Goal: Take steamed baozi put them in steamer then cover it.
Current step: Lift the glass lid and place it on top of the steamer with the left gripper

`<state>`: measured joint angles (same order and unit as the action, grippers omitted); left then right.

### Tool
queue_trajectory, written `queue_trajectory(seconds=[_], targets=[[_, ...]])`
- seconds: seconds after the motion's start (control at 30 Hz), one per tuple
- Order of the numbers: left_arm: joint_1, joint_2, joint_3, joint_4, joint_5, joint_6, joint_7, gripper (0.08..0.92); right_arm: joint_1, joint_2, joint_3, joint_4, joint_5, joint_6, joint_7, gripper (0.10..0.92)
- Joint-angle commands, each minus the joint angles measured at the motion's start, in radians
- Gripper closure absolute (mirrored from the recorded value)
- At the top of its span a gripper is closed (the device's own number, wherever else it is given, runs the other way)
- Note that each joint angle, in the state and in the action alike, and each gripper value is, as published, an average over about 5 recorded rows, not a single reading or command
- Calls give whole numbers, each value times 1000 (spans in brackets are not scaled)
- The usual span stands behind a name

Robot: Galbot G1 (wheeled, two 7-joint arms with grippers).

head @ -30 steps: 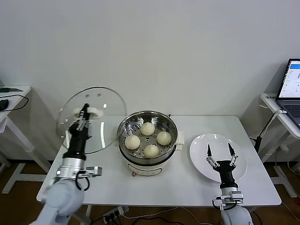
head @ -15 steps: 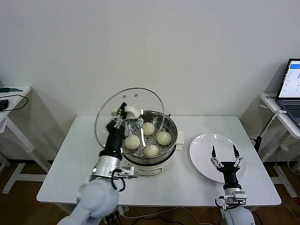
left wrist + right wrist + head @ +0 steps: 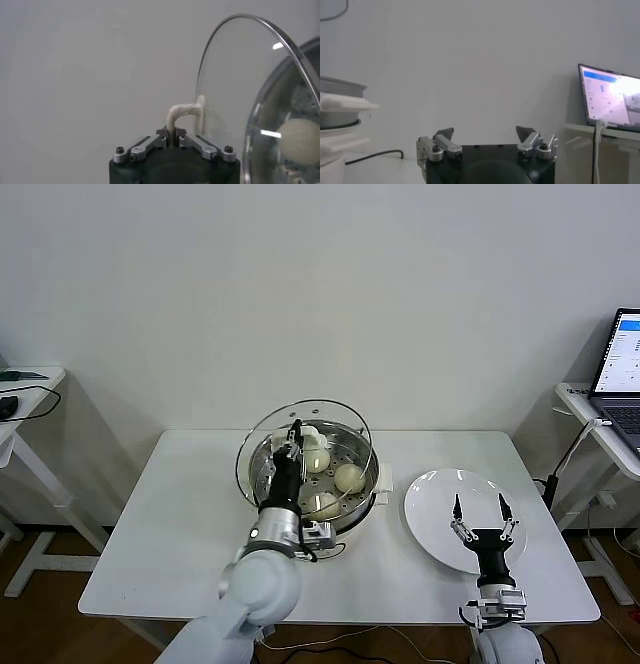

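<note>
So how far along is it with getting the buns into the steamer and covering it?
Done: the baozi sit in the steamer, and the plate is bare. In hand: the left gripper holds the cover by its handle, tilted over the pot. Left: lowering it flat and letting go. The right gripper waits open above the plate.

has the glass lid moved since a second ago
Yes. The cover, held by its handle in the left gripper, went from over the table's left side rightward to above the steamer.

I see the steamer (image 3: 316, 484) mid-table (image 3: 180, 524) with baozi (image 3: 349, 477) inside, cover (image 3: 305, 449) tilted above it, plate (image 3: 430, 519) toward the right edge.
</note>
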<state>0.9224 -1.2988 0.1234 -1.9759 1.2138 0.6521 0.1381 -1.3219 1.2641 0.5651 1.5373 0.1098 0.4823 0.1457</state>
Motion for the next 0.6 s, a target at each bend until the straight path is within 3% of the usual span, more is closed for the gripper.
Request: queue_trajectory(seconds=[0.03, 0.6], targets=[[-50, -46, 51, 107, 97, 53, 81, 811, 8, 4, 0, -14, 0, -1, -4, 203], [-63, -80, 57, 181, 197, 14, 101, 811, 12, 1, 12, -30, 14, 1, -17, 203]])
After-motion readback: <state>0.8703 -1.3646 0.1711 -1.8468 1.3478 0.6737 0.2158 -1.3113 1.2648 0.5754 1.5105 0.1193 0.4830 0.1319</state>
